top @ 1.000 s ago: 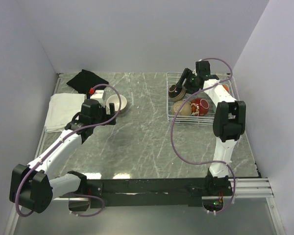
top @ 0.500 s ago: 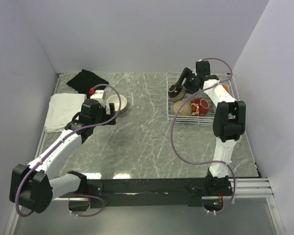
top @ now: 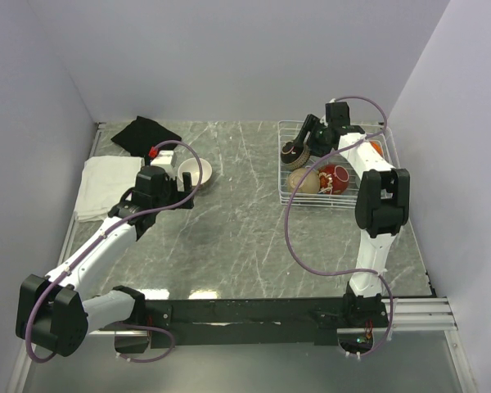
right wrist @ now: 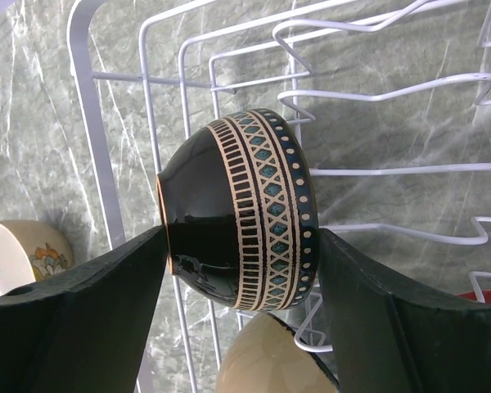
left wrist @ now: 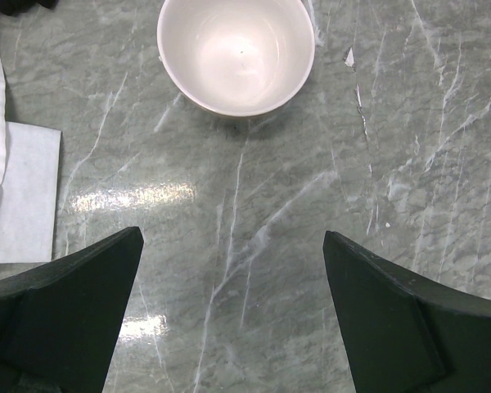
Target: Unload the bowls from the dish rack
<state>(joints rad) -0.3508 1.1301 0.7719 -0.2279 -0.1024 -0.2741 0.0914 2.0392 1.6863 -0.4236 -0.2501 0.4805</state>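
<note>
At the far left of the bench [top: 245, 237] lay a folded white cloth [top: 106, 187], with a black cloth [top: 146, 133] beyond it toward the far wall. Just right of the white cloth, the left pincer [left wrist: 231, 237] hung over bare bench with its jaws spread wide and nothing between them. A white bowl [left wrist: 236, 53] stood upright on the bench just past its fingertips, apart from them.

The dish rack [top: 288, 131] sat at the far right of the bench. In its far left part a dark patterned bowl [right wrist: 245, 209] stood on its side among the white wires. The right pincer [right wrist: 243, 246] was closed on it, one finger against the foot and the other against the rim. Nearer in the rack lay a beige bowl [top: 304, 180], with a red bowl [top: 335, 174] just to its right.
</note>
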